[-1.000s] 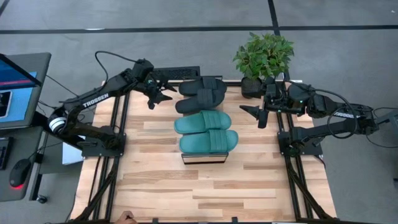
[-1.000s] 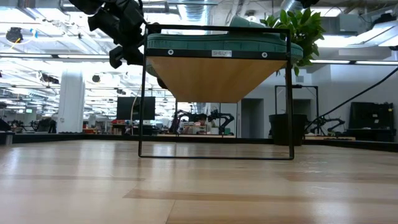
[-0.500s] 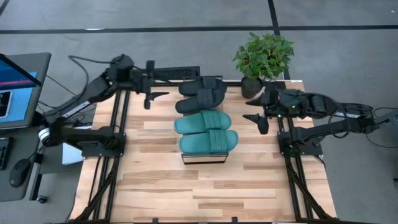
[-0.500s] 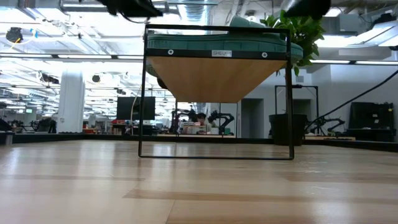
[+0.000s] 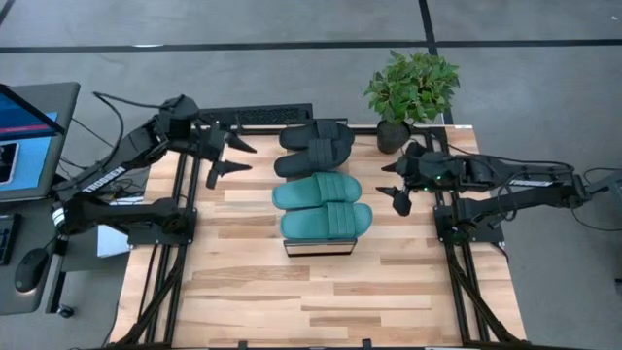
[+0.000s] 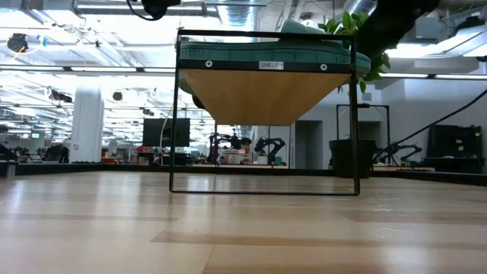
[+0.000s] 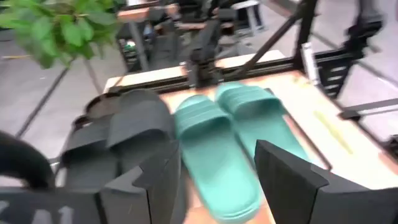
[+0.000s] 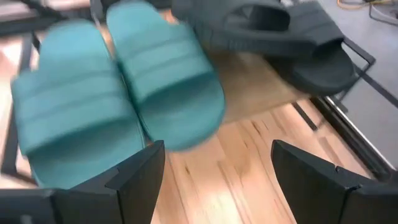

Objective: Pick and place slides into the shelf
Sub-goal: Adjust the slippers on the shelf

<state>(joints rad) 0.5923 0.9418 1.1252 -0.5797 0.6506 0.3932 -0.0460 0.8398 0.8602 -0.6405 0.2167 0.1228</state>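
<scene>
On the shelf (image 5: 316, 245), teal slides (image 5: 322, 204) and black slides (image 5: 314, 148) are lying paired, apparently all stowed. Left pincer (image 5: 225, 157) and right pincer (image 5: 396, 185) are hovering beside it, fingers apart, empty.

The shelf (image 5: 316, 246) top lies mostly hidden under the slides (image 5: 322, 204), blurred in both wrist views

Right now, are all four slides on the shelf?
Yes: both black slides and both teal slides rest on the shelf; both grippers are clear.
</scene>
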